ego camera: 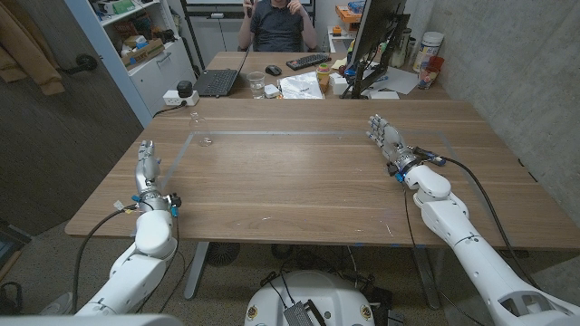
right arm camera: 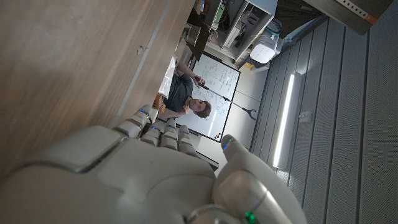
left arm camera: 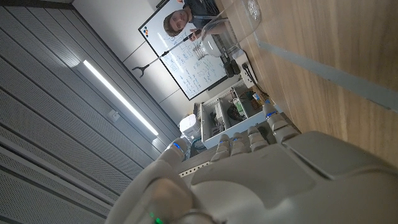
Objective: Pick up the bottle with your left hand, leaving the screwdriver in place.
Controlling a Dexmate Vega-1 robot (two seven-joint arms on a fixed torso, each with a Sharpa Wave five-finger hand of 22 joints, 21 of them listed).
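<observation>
Surface: wooden tabletop (ego camera: 299,195) with a pale taped outline (ego camera: 317,133) marked on it (a wide rectangle)
Left hand: the left hand (ego camera: 148,172) sits just outside the taped outline's near left corner, fingers stretched out close together and pointing away from the robot, holding nothing; it looks narrow from the head view, as if standing on its edge
Right hand: the right hand (ego camera: 385,138) hovers above the taped outline's far edge, left of its far right corner, fingers extended and slightly apart, nothing in its grasp
Task's thing: a small clear vessel (ego camera: 195,116) stands just inside the taped outline's far left corner, well apart from both hands (too small and glassy to tell if it is the bottle); the left wrist view shows it as a transparent shape (left arm camera: 241,14) past a strip of the tape
Beyond the taped outline: a second desk with a laptop (ego camera: 217,81), a keyboard (ego camera: 308,62) and a monitor (ego camera: 376,36)
Person: a person (ego camera: 276,23) sits behind that desk
</observation>
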